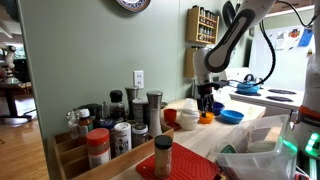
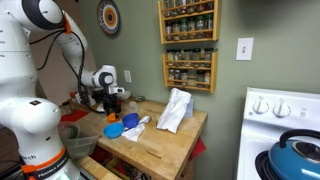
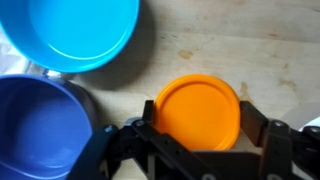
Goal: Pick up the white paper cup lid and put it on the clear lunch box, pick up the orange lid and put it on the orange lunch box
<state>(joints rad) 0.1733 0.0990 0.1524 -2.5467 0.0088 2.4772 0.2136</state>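
Note:
The wrist view is filled low down by a round orange lid [image 3: 196, 95], lying flat over the pale wooden counter [image 3: 250, 40]. My gripper [image 3: 197, 110] is shut on it, one black finger against its left edge and one against its right. In both exterior views the gripper [image 1: 207, 100] [image 2: 113, 101] hangs just above an orange spot [image 1: 206, 118] [image 2: 112, 117] on the counter. Whether the orange lunch box sits beneath the lid I cannot tell. The white paper cup lid I cannot make out; the clear lunch box stands in the foreground of the first exterior view.
A light blue bowl [image 3: 75, 30] and a dark blue bowl [image 3: 35, 125] stand close to the left of the lid. Spice jars [image 1: 120, 125] crowd one counter end, with a red cup [image 1: 170, 116] nearby. A crumpled white bag [image 2: 175, 110] lies mid-counter, beside a stove [image 2: 290, 130].

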